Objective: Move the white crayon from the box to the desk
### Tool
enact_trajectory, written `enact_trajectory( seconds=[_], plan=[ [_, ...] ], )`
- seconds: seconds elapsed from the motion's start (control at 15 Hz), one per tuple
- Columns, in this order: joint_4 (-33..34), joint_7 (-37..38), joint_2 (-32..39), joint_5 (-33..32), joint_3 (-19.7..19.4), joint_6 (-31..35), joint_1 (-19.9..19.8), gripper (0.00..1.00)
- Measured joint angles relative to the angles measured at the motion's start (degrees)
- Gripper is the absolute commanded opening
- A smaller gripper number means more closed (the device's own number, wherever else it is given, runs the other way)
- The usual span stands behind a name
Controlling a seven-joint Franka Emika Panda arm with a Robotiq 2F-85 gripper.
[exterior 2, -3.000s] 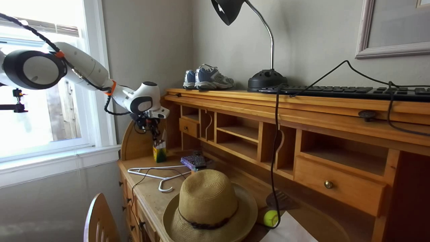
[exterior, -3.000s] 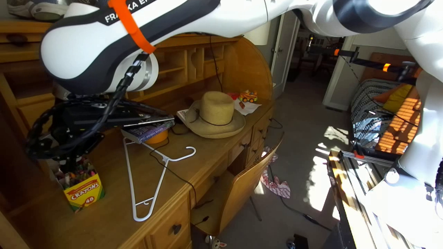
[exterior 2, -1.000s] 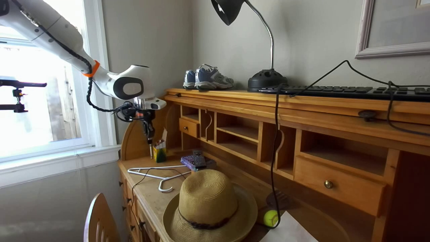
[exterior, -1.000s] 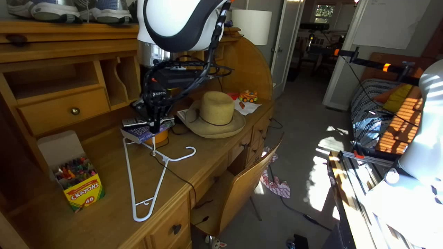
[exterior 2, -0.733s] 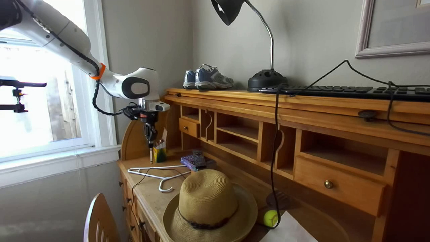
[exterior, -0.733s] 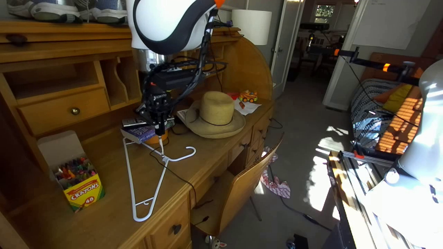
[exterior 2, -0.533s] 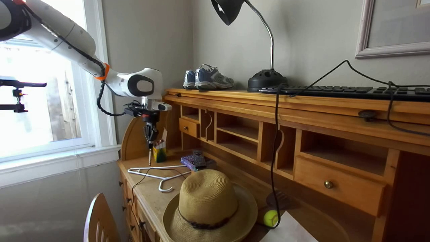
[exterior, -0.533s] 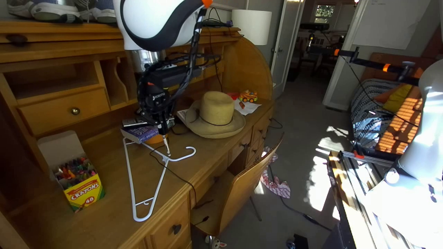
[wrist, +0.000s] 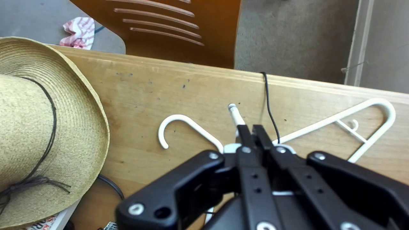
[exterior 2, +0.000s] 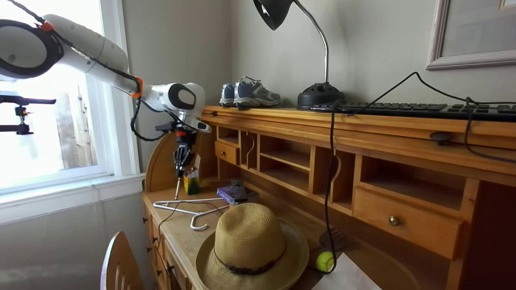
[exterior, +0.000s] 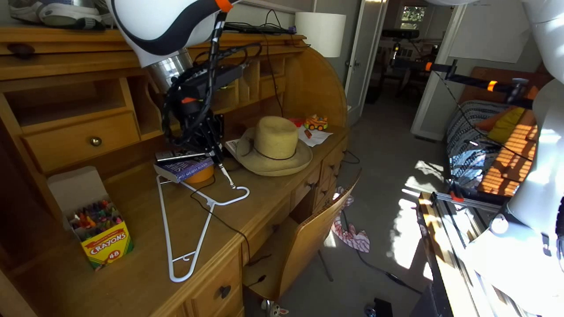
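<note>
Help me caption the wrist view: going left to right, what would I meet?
Straw hat, large hook of the white hanger, white crayon, black cable over the edge of the desk, then the hanger's rounded corner.

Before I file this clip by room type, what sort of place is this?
Probably a home study or bedroom: there's a wooden desk, a straw hat resting on it, and sneakers up top.

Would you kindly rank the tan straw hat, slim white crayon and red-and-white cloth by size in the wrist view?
Largest: straw hat, cropped
Middle: red-and-white cloth
Smallest: white crayon, partly hidden
</note>
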Motion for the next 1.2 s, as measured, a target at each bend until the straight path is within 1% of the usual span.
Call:
enact_trajectory(
  seconds=[0.2,0.4,0.87,0.93,1.0,1.07,1.13,1.2],
  plan=[
    [6.30,-1.71,5.36,-1.09,0.00,-2.68,0.85,0.02],
    [11.38,-2.34,10.30,-2.05,-0.02,-3.15,1.83,0.02],
    [19.72,-2.98,18.29,-2.82,-0.45,-3.17,2.82,0.02],
    [20.59,-3.06,18.98,-2.82,-0.56,-3.17,2.84,0.13],
    [21.42,-3.20,19.61,-2.82,-0.67,-3.20,2.87,0.14],
    [22.15,-3.32,20.13,-2.83,-0.79,-3.22,2.90,0.22],
    [22.90,-3.48,20.63,-2.83,-0.84,-3.24,2.92,0.39],
    [23.41,-3.60,21.01,-2.83,-0.87,-3.24,2.92,0.40]
  ],
)
